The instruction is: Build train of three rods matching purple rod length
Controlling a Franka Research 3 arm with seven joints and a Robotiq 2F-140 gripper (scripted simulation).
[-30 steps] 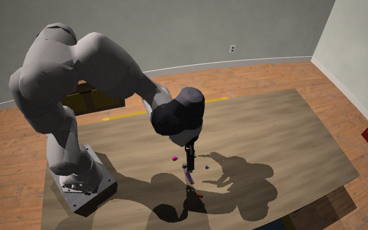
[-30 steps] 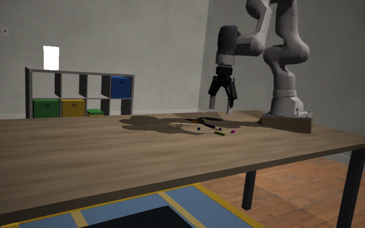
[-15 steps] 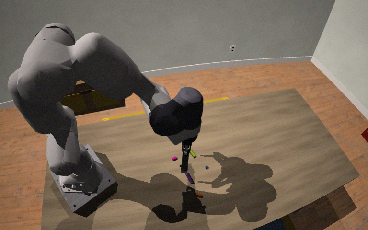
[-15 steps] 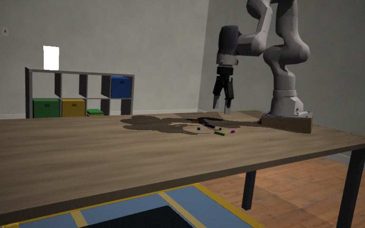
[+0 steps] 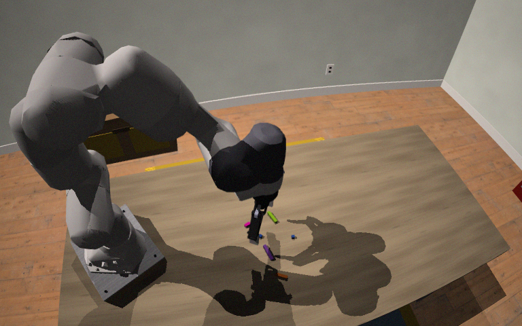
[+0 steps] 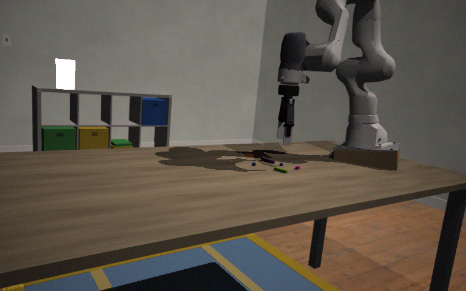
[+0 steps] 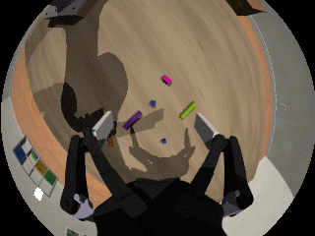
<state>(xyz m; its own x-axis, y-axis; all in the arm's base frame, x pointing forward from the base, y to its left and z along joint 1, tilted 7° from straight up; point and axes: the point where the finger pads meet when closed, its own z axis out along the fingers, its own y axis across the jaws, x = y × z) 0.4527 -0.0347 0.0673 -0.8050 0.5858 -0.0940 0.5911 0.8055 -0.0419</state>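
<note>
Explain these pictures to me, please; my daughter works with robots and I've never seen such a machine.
It is one jointed robot arm bolted to a table, ending in a two-fingered gripper. The first picture looks down from above, the second across the table from the side, the third from the arm's wrist, past its fingers. On the table lie six small rods, all apart: purple, lime, orange, magenta and two blue ones. The gripper is open above them, holding nothing.

Claw (image 5: 262, 223) (image 6: 283, 135) (image 7: 154, 119) has turned; exterior: fingers, splayed a second ago, now nearly overlap; top: near finger shifted left in frame; lime rod (image 5: 272, 217) (image 6: 280, 170) (image 7: 188, 110), mostly hidden there a second ago, now shows.
</note>
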